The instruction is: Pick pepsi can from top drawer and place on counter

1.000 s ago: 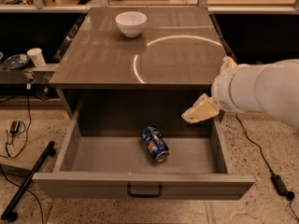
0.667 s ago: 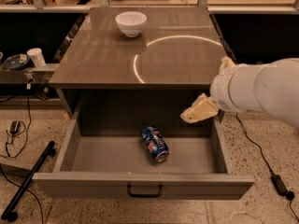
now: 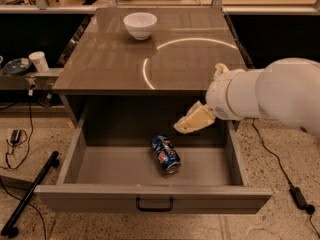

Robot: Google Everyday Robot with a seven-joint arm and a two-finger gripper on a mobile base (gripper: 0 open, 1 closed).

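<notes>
The pepsi can [image 3: 165, 155] lies on its side on the floor of the open top drawer [image 3: 100, 169], near the middle, its silver end turned toward the front. My gripper [image 3: 192, 121], cream-coloured on a thick white arm reaching in from the right, hangs over the drawer's back right part. It is above and to the right of the can and apart from it. The glossy grey-brown counter [image 3: 115, 64] spreads out behind the drawer.
A white bowl [image 3: 140, 24] stands at the back of the counter. A white cup [image 3: 38, 61] and a dark dish [image 3: 16, 66] sit on a low ledge to the left. Cables and a black bar [image 3: 30, 194] lie on the floor at the left.
My gripper has moved left and a little lower, closer to the can. The can and the drawer have not moved.
</notes>
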